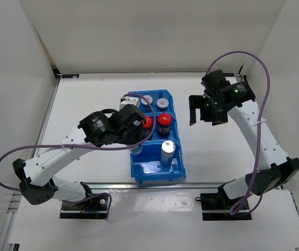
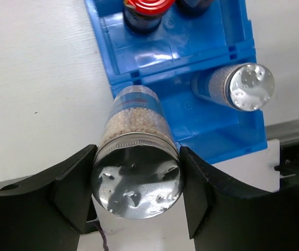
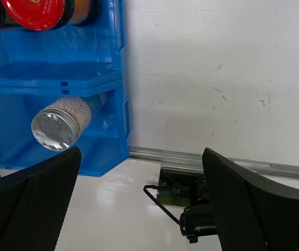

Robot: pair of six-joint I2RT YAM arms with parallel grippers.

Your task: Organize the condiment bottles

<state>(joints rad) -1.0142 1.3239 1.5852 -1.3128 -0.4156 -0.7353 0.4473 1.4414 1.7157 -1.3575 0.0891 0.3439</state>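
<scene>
While my left gripper (image 2: 137,157) hangs over the near-left corner of the blue bin (image 1: 154,175), its 2 fingers (image 2: 68,193) are clamped on a silver-capped jar (image 2: 136,185) filled with pale round grains. That jar's lower end hangs over the left wall of the bin's near compartment, and its base is well clear of the floor there. A 2nd silver-capped jar (image 2: 243,86) stands upright at the right side of that same compartment, apart from the held one.

From the top camera I count 2 red-capped jars (image 1: 164,120) side by side in the bin's middle compartment, the left of them partly hidden by my left arm. 2 grey-white-capped jars (image 1: 162,102) stand side by side in the bin's far compartment.

My right gripper (image 3: 141,152) hovers well to the right of the bin, level with its middle compartment, fingers spread wide with nothing between them.
</scene>
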